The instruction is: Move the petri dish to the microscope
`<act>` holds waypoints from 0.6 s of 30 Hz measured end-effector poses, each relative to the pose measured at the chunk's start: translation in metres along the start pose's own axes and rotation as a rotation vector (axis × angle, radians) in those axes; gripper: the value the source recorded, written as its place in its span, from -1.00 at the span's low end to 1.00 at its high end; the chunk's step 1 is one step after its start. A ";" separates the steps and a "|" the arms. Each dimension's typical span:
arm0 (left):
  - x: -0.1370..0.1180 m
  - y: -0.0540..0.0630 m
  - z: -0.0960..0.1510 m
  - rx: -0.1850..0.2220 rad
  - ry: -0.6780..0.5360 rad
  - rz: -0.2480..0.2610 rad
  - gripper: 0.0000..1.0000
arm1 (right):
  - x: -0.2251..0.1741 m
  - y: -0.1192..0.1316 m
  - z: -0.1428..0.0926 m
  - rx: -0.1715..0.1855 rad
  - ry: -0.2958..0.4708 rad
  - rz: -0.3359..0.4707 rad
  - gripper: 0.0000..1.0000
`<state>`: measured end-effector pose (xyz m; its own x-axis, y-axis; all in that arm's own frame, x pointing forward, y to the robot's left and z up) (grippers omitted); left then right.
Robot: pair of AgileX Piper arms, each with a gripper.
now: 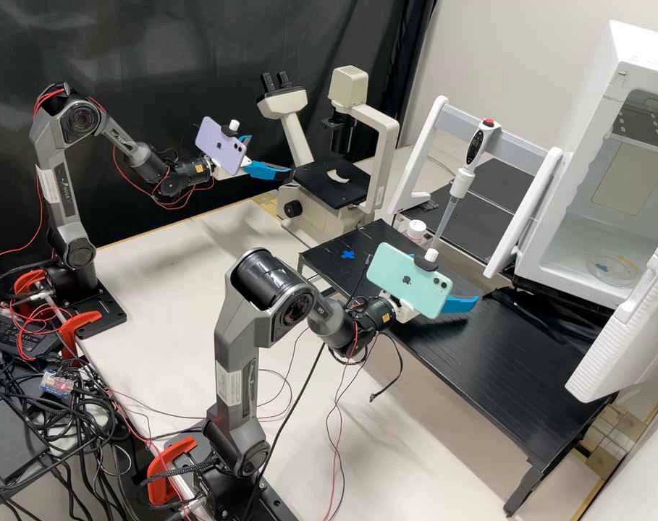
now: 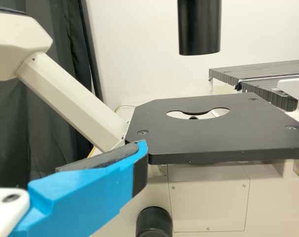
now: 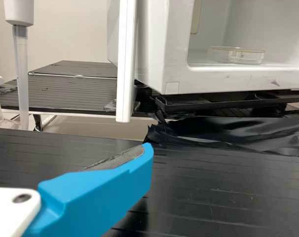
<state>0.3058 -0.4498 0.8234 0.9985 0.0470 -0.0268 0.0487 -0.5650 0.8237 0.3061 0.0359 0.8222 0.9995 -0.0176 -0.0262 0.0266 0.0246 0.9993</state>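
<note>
Left pincer (image 1: 271,155) hovers near one microscope (image 1: 321,181), one petri dish (image 1: 612,269) well apart.

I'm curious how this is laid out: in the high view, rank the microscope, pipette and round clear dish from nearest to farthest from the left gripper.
From the left gripper:
1. Microscope, just to its right.
2. Pipette, farther right, on the rack.
3. Clear dish, farthest right, inside the white box.

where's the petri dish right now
In the high view, the petri dish is at the right, on the floor inside the open white chamber, to the right of the pipette.
</note>
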 end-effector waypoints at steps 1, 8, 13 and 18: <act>0.000 0.000 0.000 0.000 0.000 0.000 1.00 | 0.000 0.000 0.000 0.000 0.000 0.000 1.00; 0.000 0.000 0.000 0.000 0.000 0.000 1.00 | 0.000 0.000 0.000 0.000 0.000 0.000 1.00; 0.000 0.000 0.000 0.000 0.000 0.000 1.00 | -0.002 0.003 0.006 0.001 -0.019 0.009 1.00; 0.000 0.000 0.000 0.000 0.000 0.000 1.00 | -0.012 0.016 0.018 0.012 -0.032 0.031 1.00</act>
<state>0.3058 -0.4498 0.8234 0.9985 0.0470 -0.0268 0.0487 -0.5650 0.8237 0.2943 0.0182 0.8391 0.9988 -0.0485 0.0056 -0.0050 0.0139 0.9999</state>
